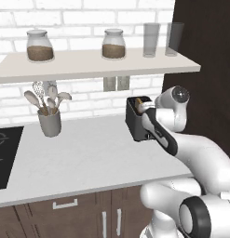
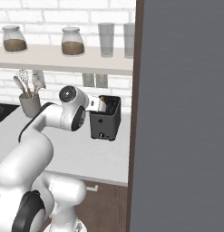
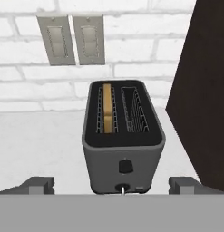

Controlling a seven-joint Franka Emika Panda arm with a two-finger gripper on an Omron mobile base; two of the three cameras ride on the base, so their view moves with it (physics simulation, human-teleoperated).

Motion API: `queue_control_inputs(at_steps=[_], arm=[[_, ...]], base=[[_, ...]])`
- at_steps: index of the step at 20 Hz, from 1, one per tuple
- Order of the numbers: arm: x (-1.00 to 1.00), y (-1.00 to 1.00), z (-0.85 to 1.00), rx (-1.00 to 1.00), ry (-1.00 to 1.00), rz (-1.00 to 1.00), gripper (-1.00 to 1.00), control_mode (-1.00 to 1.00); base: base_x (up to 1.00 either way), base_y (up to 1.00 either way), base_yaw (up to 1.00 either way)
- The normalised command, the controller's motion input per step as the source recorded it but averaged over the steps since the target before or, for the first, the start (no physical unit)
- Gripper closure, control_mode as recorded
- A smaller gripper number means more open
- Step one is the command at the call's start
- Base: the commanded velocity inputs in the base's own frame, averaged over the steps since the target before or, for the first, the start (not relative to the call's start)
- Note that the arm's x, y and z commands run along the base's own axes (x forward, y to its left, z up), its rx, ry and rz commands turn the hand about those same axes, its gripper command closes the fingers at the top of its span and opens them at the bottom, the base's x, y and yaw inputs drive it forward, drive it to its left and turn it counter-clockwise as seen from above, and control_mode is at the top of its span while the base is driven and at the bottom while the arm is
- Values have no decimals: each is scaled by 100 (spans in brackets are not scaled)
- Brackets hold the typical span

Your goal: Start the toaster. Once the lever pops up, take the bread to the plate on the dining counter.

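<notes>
Looking across the worktop (image 1: 88, 158) from the left: black cooktop (image 1: 4, 155) at the far edge, then a grey utensil holder (image 1: 50, 122) stuffed with spoons, sat on the pale counter. Up on the shelf (image 1: 88, 62), two jars (image 1: 40, 45) with brown stuff inside, then two empty glasses (image 1: 151, 39) further along. Under the shelf, a pair of wall switches (image 3: 72, 40) on the white brick.

Moving right, the toaster (image 3: 122, 145), dark and boxy, parked near the back of the counter right beside a tall dark panel (image 3: 204, 90). Bread (image 3: 107, 108) sitting upright in the left slot, tan top edge poking just above the slot; right slot showing bare wire racks. Small knob and lever low on the near narrow face.

Gripper (image 3: 111, 185) hovering just in front of that narrow face, spread wide, one fingertip (image 3: 38, 185) either side of the toaster body, gripping nothing. From the base cameras, hand hanging right at the toaster's near end.
</notes>
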Motion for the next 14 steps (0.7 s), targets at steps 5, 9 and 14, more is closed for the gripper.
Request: queue_control_inputs(at_steps=[5, 9, 14], arm=[[39, 0, -22, 4, 0, 0, -100, -100], [46, 0, -18, 3, 0, 0, -100, -100], [39, 0, -23, 1, 0, 0, -100, -100]], base=[[0, 0, 0], [0, 0, 0], [0, 0, 0]])
